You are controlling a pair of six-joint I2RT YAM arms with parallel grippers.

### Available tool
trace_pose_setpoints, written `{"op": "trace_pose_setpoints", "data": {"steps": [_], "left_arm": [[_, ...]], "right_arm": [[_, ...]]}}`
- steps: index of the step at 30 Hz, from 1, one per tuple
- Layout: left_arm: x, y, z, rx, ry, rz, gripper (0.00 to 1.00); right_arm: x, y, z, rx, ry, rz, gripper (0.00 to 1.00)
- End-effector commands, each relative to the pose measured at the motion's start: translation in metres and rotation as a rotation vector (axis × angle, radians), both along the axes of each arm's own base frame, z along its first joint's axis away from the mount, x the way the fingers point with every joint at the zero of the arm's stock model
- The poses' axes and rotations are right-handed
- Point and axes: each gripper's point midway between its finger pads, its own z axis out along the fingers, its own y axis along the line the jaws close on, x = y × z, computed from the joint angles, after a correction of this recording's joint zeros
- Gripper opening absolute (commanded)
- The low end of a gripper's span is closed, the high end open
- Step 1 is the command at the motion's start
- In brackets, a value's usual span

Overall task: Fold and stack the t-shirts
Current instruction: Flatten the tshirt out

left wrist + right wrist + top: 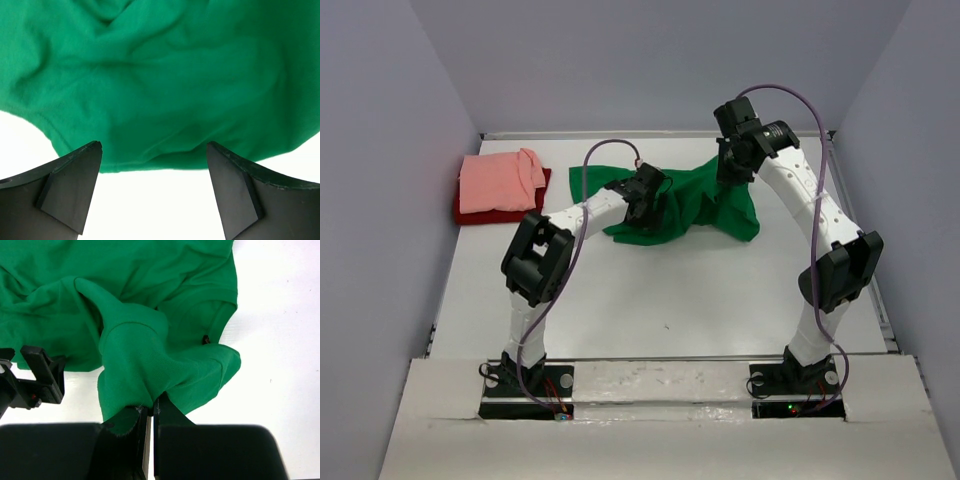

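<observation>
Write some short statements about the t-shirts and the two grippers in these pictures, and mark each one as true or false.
1. The right gripper is shut on a bunch of the green t-shirt. True.
2. The left gripper grips the green cloth too. False: its jaws stand open at the shirt's edge and hold nothing.
3. The salmon pink t-shirt lies folded on top of the dark red t-shirt. True.
4. The green t-shirt is folded and lies on that pile. False: it lies crumpled on the table, apart from the pile.
</observation>
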Motion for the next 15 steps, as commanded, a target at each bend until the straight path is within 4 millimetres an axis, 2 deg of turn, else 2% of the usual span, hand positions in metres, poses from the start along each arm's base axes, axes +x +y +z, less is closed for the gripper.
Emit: {"op": "trace_pose_setpoints", "data": {"steps": [1, 2, 4, 5, 6, 8, 9, 13, 15], "left_arm": [[-0.013, 0.017, 0.016, 0.031, -0.008, 0.035, 0.94], [-0.014, 0.020, 0.011, 0.044, 0.001, 0.037, 0.94], [-0.016, 0.024, -0.003, 0.073, 0.036, 0.049, 0.82], [-0.016, 0.025, -0.007, 0.082, 0.047, 0.050, 0.72], [-0.018, 0.025, -0.016, 0.092, 0.073, 0.050, 0.55], [-0.016, 0.023, -0.018, 0.090, 0.081, 0.052, 0.43], [-0.015, 0.022, -0.018, 0.087, 0.084, 0.051, 0.32], [-0.010, 0.018, -0.016, 0.081, 0.082, 0.046, 0.19], [-0.005, 0.017, -0.012, 0.080, 0.078, 0.050, 0.18]], "right_arm": [[-0.001, 0.005, 0.022, 0.044, -0.076, 0.020, 0.00], [-0.002, 0.006, 0.023, 0.049, -0.076, 0.021, 0.00], [-0.003, 0.006, 0.026, 0.059, -0.079, 0.022, 0.00], [-0.004, 0.006, 0.026, 0.060, -0.079, 0.022, 0.00], [-0.005, 0.005, 0.027, 0.058, -0.081, 0.021, 0.00], [-0.008, 0.003, 0.028, 0.052, -0.080, 0.018, 0.00], [-0.008, 0.002, 0.028, 0.049, -0.080, 0.016, 0.00], [-0.013, -0.002, 0.033, 0.041, -0.090, 0.014, 0.00], [-0.014, -0.003, 0.037, 0.044, -0.099, 0.015, 0.00]]}}
